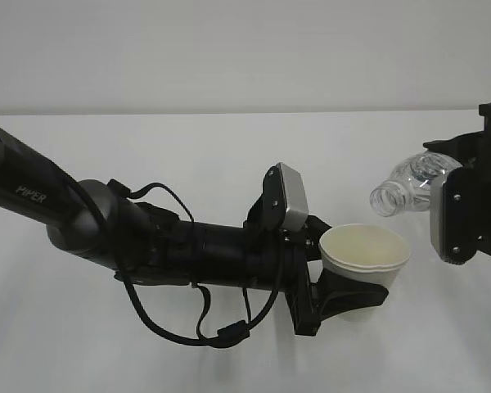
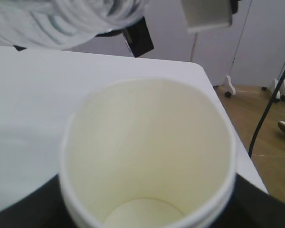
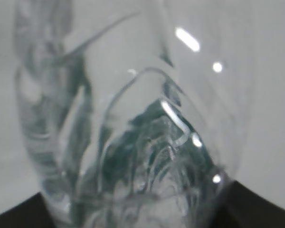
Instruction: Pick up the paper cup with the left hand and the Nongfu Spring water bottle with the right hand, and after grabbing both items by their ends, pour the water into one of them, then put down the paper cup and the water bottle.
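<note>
Paper cup (image 1: 364, 255) sits clamped in our left jaws, bottle (image 1: 413, 184) clamped tilted in our right jaws just above and beside it, so water could miss the rim.

White paper cup (image 1: 365, 260) with cream inside, clear ribbed bottle (image 1: 409, 184), black arms

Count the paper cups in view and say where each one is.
1. The paper cup is held off the table in the left pincer, upright, below and left of the tilted water bottle. No other cup shows; the arms could hide little.
</note>
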Tool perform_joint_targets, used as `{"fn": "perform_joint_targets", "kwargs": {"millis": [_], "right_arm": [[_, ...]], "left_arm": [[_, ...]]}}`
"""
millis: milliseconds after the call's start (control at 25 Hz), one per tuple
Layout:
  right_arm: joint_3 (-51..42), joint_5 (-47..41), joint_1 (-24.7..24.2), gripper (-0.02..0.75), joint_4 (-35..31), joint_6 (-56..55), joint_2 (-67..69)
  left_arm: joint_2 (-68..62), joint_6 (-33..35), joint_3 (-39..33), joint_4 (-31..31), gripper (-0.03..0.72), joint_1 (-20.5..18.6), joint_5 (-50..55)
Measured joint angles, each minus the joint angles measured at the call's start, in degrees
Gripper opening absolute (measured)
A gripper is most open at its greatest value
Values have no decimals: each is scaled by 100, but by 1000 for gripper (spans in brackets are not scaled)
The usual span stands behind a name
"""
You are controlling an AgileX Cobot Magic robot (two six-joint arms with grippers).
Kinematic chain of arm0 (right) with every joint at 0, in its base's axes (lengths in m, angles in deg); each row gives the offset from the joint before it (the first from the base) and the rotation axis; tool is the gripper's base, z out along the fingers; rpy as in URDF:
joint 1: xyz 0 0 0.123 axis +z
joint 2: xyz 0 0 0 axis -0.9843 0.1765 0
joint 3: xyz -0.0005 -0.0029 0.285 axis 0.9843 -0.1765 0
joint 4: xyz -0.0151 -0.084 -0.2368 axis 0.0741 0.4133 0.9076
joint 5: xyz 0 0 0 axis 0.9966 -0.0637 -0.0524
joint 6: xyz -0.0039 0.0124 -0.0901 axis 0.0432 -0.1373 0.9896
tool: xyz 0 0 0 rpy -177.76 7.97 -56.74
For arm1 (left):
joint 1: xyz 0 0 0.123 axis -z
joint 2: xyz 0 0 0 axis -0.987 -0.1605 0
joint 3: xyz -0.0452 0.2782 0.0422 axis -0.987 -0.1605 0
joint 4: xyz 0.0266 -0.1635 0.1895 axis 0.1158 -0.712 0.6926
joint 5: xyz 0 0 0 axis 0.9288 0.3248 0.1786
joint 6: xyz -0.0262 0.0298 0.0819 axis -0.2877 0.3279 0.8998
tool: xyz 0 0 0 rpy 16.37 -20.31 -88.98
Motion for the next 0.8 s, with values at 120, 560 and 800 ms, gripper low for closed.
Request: {"fn": "perform_joint_targets", "kwargs": {"millis": [120, 560, 800], "right_arm": [[0, 21, 0, 396, 0, 104, 11], [0, 146, 0, 396, 0, 341, 57], [0, 159, 0, 396, 0, 408, 57]], "left_arm": [[0, 0, 0, 0, 473, 0, 0], [0, 0, 0, 0, 473, 0, 0], [0, 0, 0, 0, 473, 0, 0]]}}
